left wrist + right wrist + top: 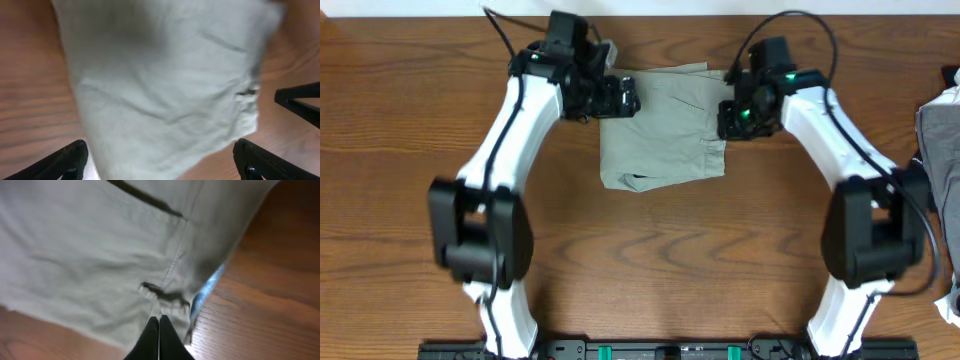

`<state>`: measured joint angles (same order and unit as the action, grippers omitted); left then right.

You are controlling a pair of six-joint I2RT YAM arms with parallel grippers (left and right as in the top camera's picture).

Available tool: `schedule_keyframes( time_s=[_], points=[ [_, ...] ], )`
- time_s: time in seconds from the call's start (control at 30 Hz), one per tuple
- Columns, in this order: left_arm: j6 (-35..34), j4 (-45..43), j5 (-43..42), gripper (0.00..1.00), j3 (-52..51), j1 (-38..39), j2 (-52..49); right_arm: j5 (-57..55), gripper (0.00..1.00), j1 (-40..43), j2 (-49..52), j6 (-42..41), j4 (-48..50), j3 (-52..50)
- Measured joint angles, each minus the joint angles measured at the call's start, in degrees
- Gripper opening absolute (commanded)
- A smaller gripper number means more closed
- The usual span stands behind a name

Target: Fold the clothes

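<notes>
- Clothes (660, 130) are lying with their right edge below the right gripper (159, 325), its fingers pressed together on nothing.
- Left gripper (161, 152) is holding its fingers spread wide at the far-left corner, gripping nothing.
- Khaki fabric is lying creased on the wooden table (650, 260), far centre, between both arms.
</notes>
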<state>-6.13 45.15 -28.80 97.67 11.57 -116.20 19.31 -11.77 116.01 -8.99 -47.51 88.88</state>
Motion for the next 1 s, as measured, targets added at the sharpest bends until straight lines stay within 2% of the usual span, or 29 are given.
schedule_keyframes(
  time_s=[0.23, 0.27, 0.3, 0.33, 0.4, 0.47, 0.5, 0.77, 1.0],
  points=[
    [0.20, -2.58, -9.99, 0.94, -0.04, -3.54, -12.17, 2.93, 0.01, -0.09, 3.39, -1.05, -0.52, -0.11],
    [0.20, -2.62, -10.78, 0.87, -0.04, -3.74, -13.03, 3.45, 0.01, -0.09, 3.39, -1.07, -0.48, -0.11],
    [0.07, -2.69, -11.47, 0.76, -0.04, -3.85, -13.55, 4.09, 0.01, -0.09, 3.39, -1.07, -0.55, -0.11],
    [0.09, -2.86, -12.04, 0.65, -0.04, -3.89, -13.88, 4.37, 0.01, -0.09, 3.39, -1.07, -0.57, -0.11],
    [0.35, -3.26, -13.66, 0.36, -0.04, -3.91, -14.21, 4.94, 0.01, -0.09, 3.39, -1.07, -0.55, -0.11],
    [0.39, -4.07, -15.98, 0.14, -0.04, -3.91, -14.32, 5.33, 0.01, -0.11, 3.39, -1.07, -0.57, -0.11],
    [0.33, -5.01, -17.57, 0.06, -0.04, -3.89, -14.38, 5.42, 0.01, -0.09, 3.39, -1.07, -0.57, -0.11],
    [-0.20, -14.10, -28.39, 0.06, -0.07, -5.97, -14.19, 5.84, 0.01, -0.09, 3.39, -1.09, -1.40, -0.11],
    [-8.02, -15.69, -18.23, 0.06, -0.07, -18.58, -10.58, 5.81, 0.02, -0.09, 3.39, -1.11, -2.78, -0.11]
  ],
)
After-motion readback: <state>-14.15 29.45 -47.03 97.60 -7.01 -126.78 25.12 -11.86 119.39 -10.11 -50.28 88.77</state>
